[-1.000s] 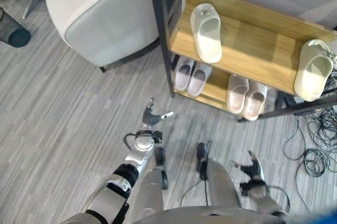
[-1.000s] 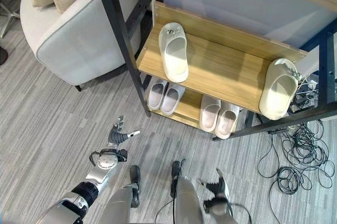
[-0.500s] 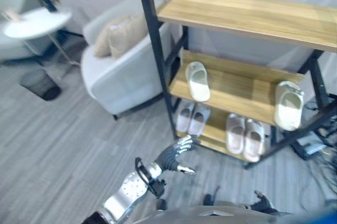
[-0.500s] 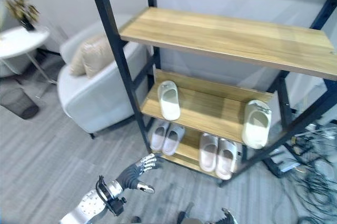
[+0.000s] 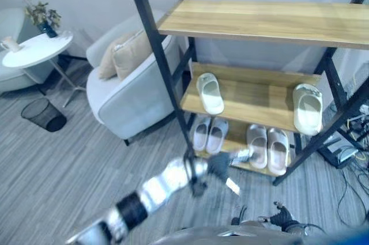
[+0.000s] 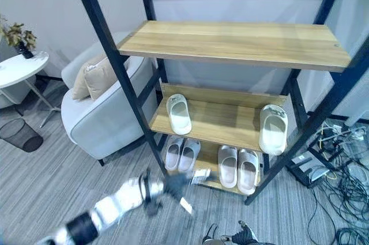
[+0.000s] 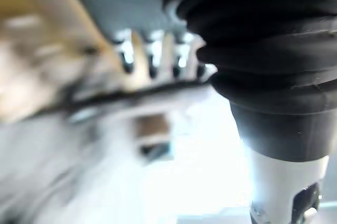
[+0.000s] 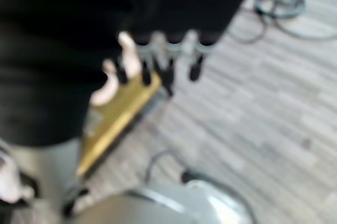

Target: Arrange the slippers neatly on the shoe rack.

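The shoe rack [image 5: 253, 98] has a black frame and wooden shelves. On its middle shelf two white slippers lie far apart, one at the left [image 5: 210, 93] and one at the right [image 5: 308, 108]. The bottom shelf holds two pale pink pairs side by side, a left pair [image 5: 208, 134] and a right pair [image 5: 268, 146]. My left hand [image 5: 222, 164] reaches out in front of the bottom shelf, fingers [image 7: 152, 58] straight and holding nothing. Low at the near edge, my right hand [image 5: 282, 218] hangs empty with relaxed fingers [image 8: 158, 55].
A grey armchair [image 5: 124, 83] with cushions stands left of the rack. Further left are a round white side table [image 5: 37, 49] and a black wire bin [image 5: 43, 115]. Cables [image 5: 351, 170] lie on the floor to the right. The rack's top shelf [image 5: 265, 20] is bare.
The camera has tilted up, bringing the whole rack into view. My left arm has swung forward and right, from the floor area to the front of the bottom shelf.
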Motion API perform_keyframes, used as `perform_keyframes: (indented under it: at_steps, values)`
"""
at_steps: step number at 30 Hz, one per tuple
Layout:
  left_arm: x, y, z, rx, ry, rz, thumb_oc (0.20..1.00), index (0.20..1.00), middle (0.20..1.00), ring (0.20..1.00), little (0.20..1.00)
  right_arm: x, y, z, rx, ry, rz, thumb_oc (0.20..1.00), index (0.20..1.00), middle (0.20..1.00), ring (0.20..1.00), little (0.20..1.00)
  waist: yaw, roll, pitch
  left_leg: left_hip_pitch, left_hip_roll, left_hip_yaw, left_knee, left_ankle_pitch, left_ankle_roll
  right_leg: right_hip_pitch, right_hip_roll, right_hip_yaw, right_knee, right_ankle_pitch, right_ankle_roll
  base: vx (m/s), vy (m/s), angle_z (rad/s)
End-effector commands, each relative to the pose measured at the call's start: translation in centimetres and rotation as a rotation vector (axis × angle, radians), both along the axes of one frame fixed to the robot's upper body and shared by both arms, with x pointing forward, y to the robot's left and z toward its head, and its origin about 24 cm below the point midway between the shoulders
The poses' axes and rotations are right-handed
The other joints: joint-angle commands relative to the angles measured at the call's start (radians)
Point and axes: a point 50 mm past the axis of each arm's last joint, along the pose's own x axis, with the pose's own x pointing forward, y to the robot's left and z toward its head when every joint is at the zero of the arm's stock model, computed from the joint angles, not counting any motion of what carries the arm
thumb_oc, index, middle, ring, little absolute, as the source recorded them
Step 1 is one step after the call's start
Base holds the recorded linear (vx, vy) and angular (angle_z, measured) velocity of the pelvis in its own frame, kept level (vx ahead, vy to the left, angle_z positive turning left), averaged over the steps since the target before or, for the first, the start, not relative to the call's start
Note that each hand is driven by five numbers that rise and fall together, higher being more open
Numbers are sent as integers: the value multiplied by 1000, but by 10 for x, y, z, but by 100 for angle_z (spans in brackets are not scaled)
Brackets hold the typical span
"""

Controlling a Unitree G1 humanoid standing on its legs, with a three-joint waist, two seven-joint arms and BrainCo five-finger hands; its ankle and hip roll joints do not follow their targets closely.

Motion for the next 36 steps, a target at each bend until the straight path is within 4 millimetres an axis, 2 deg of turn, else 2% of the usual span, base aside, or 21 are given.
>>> perform_keyframes:
  at_steps: [1, 2, 4, 8, 10, 14, 15, 17, 23, 26, 29, 32, 36]
  values:
    - [9, -3, 21, -81, -161, 101, 1000, 1000, 1000, 1000, 1000, -7, 25, -6, 37, 29, 84, 1000, 1000, 1000, 1000, 1000, -25, -60, -7, -16, 20, -7, -35, 2, -67, 180, -103, 32, -272, 120, 135, -10, -17, -5]
    - [18, -6, 28, -60, -264, 168, 1000, 1000, 1000, 1000, 1000, -7, 25, -6, 33, 23, 99, 1000, 1000, 1000, 1000, 1000, -37, -57, -4, -14, 19, 2, -35, -2, -67, 175, -107, 38, -272, 124, 140, 0, 0, 0]
    - [23, -7, 30, -59, -297, 205, 1000, 1000, 1000, 1000, 1000, -6, 24, -5, 26, 17, 100, 1000, 1000, 1000, 1000, 1000, -39, -54, 0, -13, 17, 6, -35, -4, -66, 173, -109, 43, -272, 126, 142, -3, -2, -18]
    - [51, 0, 38, 36, -497, 416, 1000, 1000, 1000, 1000, 1000, -9, 18, -5, 1, 9, 76, 1000, 1000, 1000, 1000, 1000, -57, -37, 14, -9, 8, 32, -35, -11, -56, 150, -121, 73, -272, 142, 158, 18, 11, -24]
    - [77, 16, 42, 209, -695, 558, 1000, 1000, 1000, 1000, 1000, -7, 10, -2, -29, -24, 46, 1000, 1000, 1000, 1000, 1000, -72, -15, 30, -17, 2, 54, -35, -11, -53, 116, -129, 107, -272, 155, 170, -11, 34, -37]
    - [99, 41, 44, 336, -792, 707, 1000, 1000, 1000, 1000, 1000, -9, 4, -1, -47, -42, 11, 1000, 1000, 1000, 1000, 1000, -89, 10, 40, -35, -4, 68, -35, -7, -52, 82, -136, 126, -272, 165, 175, -4, 33, -33]
    - [108, 52, 41, 353, -757, 785, 1000, 1000, 1000, 1000, 1000, -13, 4, -1, -51, -40, -4, 1000, 1000, 1000, 1000, 1000, -96, 19, 43, -44, -8, 71, -35, -6, -52, 67, -140, 130, -272, 168, 175, -22, 28, -21]
    - [126, 74, 48, 404, -746, 925, 1000, 1000, 1000, 1000, 1000, -17, 4, -2, -55, -34, -16, 1000, 1000, 1000, 1000, 1000, -103, 34, 54, -67, -16, 70, -35, 0, -51, 40, -146, 132, -272, 176, 177, -25, 10, -17]
    - [140, 114, 40, 389, -584, 1146, 1000, 1000, 1000, 1000, 1000, -14, 7, -1, -49, -45, -7, 1000, 1000, 1000, 1000, 1000, -108, 48, 66, -95, -21, 70, -35, 9, -51, 5, -149, 140, -272, 184, 174, -4, 0, -1]
    - [144, 136, 41, 332, -509, 1272, 1000, 1000, 1000, 1000, 1000, -14, 12, -1, -43, -61, 0, 1000, 1000, 1000, 1000, 1000, -112, 44, 67, -106, -20, 71, -35, 13, -51, -9, -145, 144, -272, 187, 171, -1, -21, -6]
    - [144, 147, 44, 320, -507, 1321, 1000, 1000, 1000, 1000, 1000, -13, 14, 0, -42, -76, 8, 1000, 1000, 1000, 1000, 1000, -113, 39, 65, -114, -18, 71, -35, 16, -53, -19, -144, 145, -272, 189, 170, 0, 0, 0]
    - [146, 157, 44, 379, -539, 1357, 1000, 1000, 1000, 1000, 1000, -12, 15, 0, -38, -88, 12, 1000, 1000, 1000, 1000, 1000, -111, 35, 65, -125, -16, 68, -35, 18, -54, -28, -143, 142, -272, 191, 170, 0, 0, 0]
    - [150, 170, 32, 462, -468, 1405, 1000, 1000, 1000, 1000, 1000, -9, 15, 1, -38, -100, 10, 1000, 1000, 1000, 1000, 1000, -109, 28, 66, -144, -15, 63, -35, 21, -53, -47, -141, 139, -272, 195, 169, 0, 0, 0]
